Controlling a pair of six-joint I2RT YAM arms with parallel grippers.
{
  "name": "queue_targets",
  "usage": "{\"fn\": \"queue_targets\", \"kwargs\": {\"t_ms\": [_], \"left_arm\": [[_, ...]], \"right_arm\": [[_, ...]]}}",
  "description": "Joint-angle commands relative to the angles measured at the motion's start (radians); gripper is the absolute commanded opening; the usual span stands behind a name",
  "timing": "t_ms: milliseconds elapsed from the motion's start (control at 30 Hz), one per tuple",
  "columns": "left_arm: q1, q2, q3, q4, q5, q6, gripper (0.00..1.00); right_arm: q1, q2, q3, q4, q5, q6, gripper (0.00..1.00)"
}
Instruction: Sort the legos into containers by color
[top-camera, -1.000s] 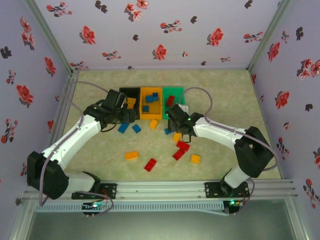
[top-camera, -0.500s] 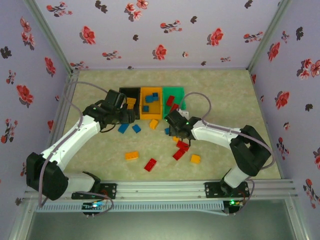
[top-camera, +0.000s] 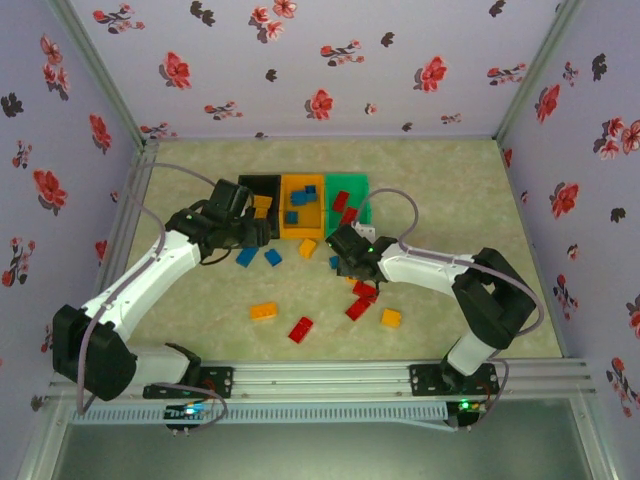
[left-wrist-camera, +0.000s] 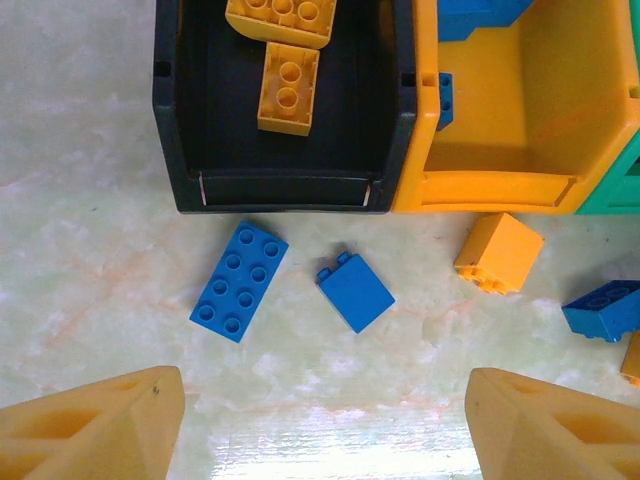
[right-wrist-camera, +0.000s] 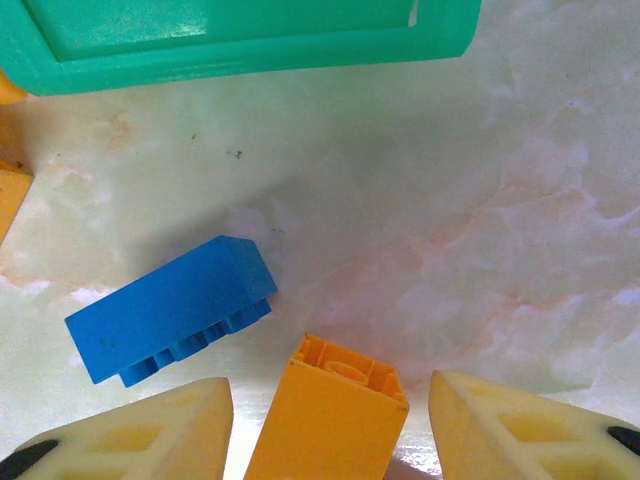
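Straddling the orange-yellow plastic brick (right-wrist-camera: 325, 435) at lower centre, right gripper (right-wrist-camera: 328, 385) is seen spread, closure judged required next; left gripper (left-wrist-camera: 325, 372) spread, empty.

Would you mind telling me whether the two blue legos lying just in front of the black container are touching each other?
Apart. The left wrist view shows a strip of bare table between the studded blue lego and the smaller blue lego.

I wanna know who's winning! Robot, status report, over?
Left fingers open, empty. Right fingers open, straddling orange brick. Blue brick close beside it.
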Motion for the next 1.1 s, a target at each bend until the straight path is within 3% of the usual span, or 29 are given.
{"fn": "queue_targets", "kwargs": {"t_ms": [0, 367, 733, 1067], "left_arm": [[-0.004, -0.025, -0.005, -0.020, -0.023, -0.012, 0.75], [-0.004, -0.030, -0.011, -0.021, -0.028, -0.008, 0.75], [-0.003, -0.044, -0.015, -0.030, -0.039, -0.005, 0.75], [0.000, -0.074, -0.014, -0.045, -0.051, -0.002, 0.75]], "right_arm": [[0.012, 0.016, -0.009, -0.002, 0.019, 0.024, 0.54], [0.020, 0.046, 0.006, -0.014, 0.015, 0.026, 0.53], [0.031, 0.064, 0.037, -0.022, 0.006, 0.001, 0.29], [0.032, 0.003, 0.155, -0.074, 0.028, -0.081, 0.26]]}}
